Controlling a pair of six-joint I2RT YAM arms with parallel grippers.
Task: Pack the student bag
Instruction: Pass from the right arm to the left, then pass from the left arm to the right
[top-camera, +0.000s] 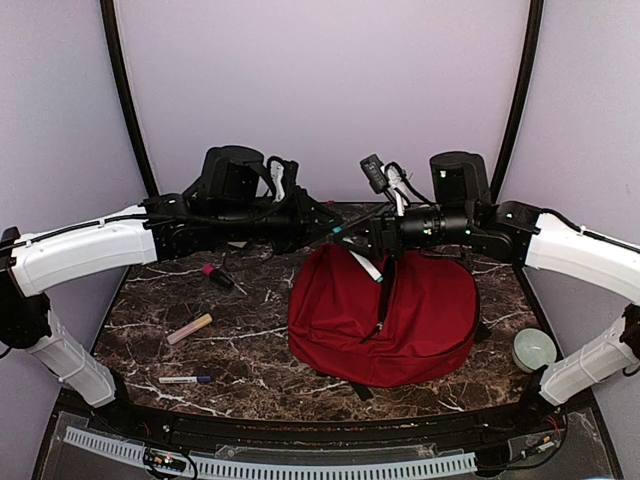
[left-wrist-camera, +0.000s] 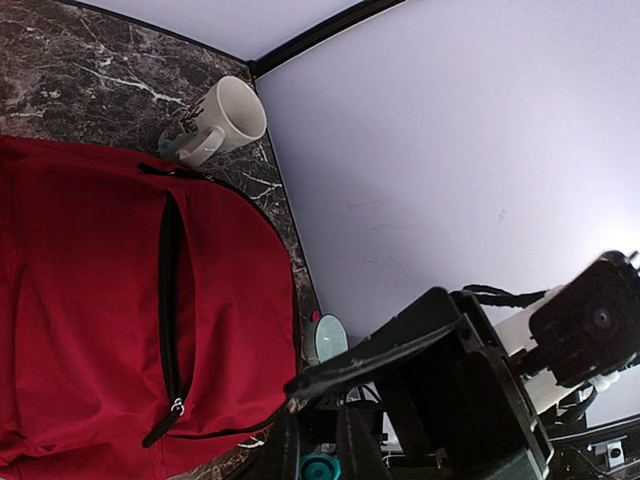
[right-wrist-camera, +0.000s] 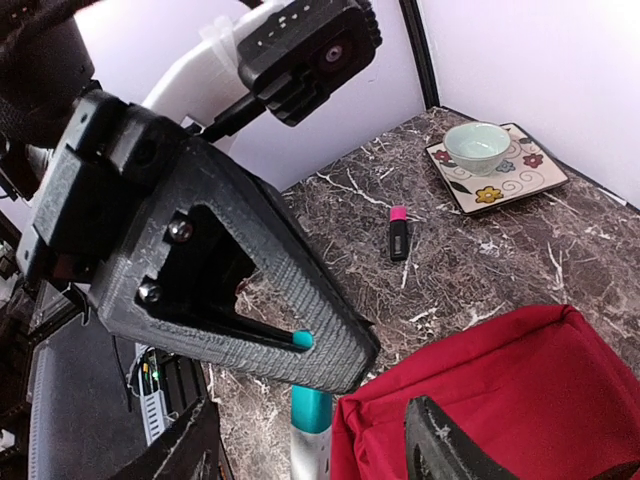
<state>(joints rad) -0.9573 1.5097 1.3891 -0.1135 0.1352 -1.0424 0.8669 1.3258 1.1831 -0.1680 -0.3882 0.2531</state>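
The red student bag (top-camera: 420, 320) lies flat on the marble table, right of centre; its front zipper (left-wrist-camera: 170, 300) shows in the left wrist view. My left gripper (top-camera: 335, 232) hovers at the bag's far left corner, shut on a white marker with a teal cap (right-wrist-camera: 303, 340). My right gripper (top-camera: 378, 245) faces it tip to tip and is open, its fingers (right-wrist-camera: 440, 450) wide apart. The white marker hangs down between them over the bag, held by my left gripper.
A pink-capped black marker (top-camera: 218, 276), a pink stick (top-camera: 189, 328) and a blue-capped white marker (top-camera: 185, 380) lie on the left. A white mug (left-wrist-camera: 225, 120) stands behind the bag. A flowered plate (right-wrist-camera: 520, 180) holds a pale green bowl (right-wrist-camera: 477, 143). A pale green cup (top-camera: 533, 348) stands at the right.
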